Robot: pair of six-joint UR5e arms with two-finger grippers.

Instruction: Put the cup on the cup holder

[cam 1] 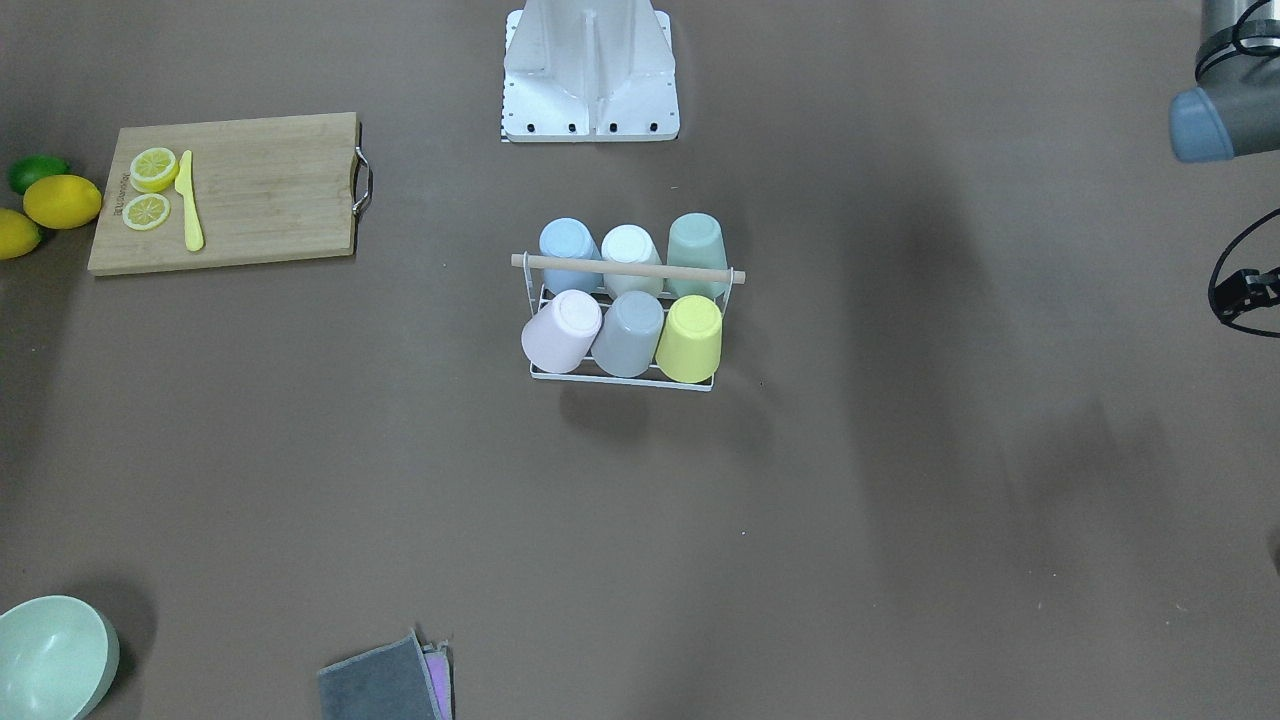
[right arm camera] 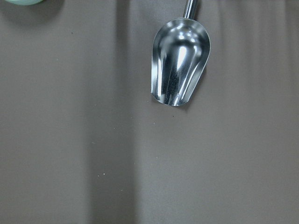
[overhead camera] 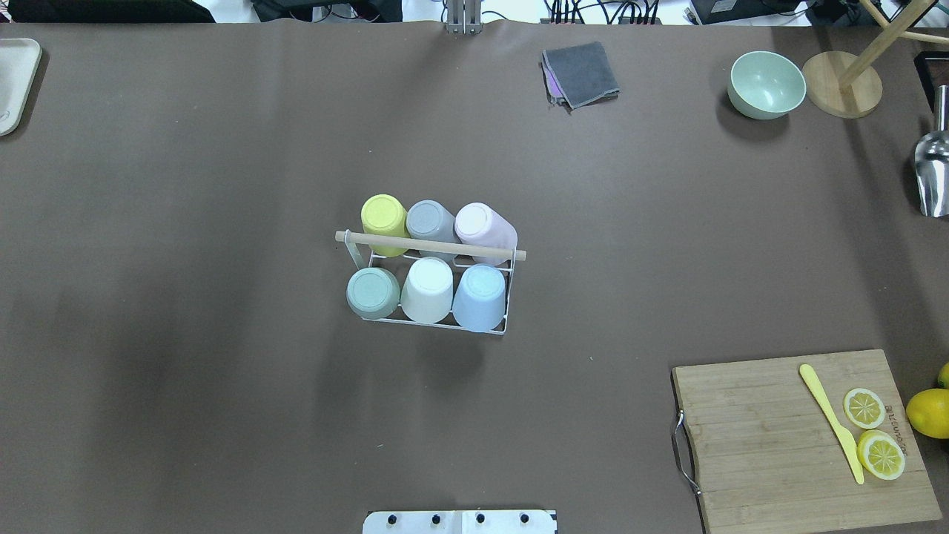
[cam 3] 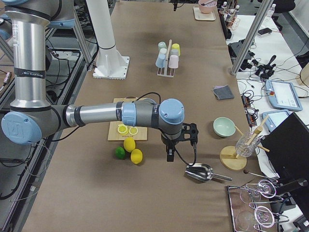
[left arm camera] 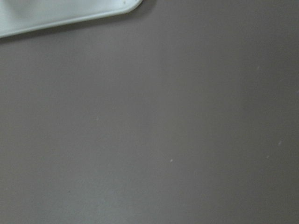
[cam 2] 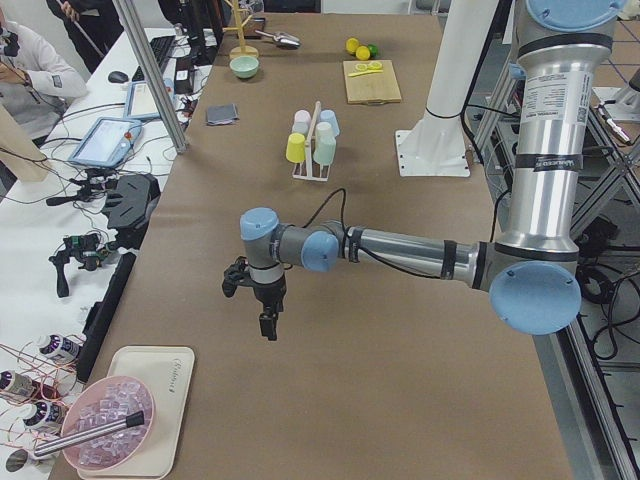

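Note:
The cup holder is a white wire rack with a pale wooden rod handle, standing mid-table; it also shows in the front-facing view. Several cups sit upside down on its prongs: yellow, grey and pink in the far row, green, white and blue in the near row. My left gripper hangs over bare table far from the rack, near the table's left end. My right gripper hangs near the right end. I cannot tell whether either is open or shut.
A cutting board carries lemon slices and a yellow knife, with whole lemons beside it. A green bowl, folded cloths, a metal scoop, a wooden stand and a white tray lie around the edges.

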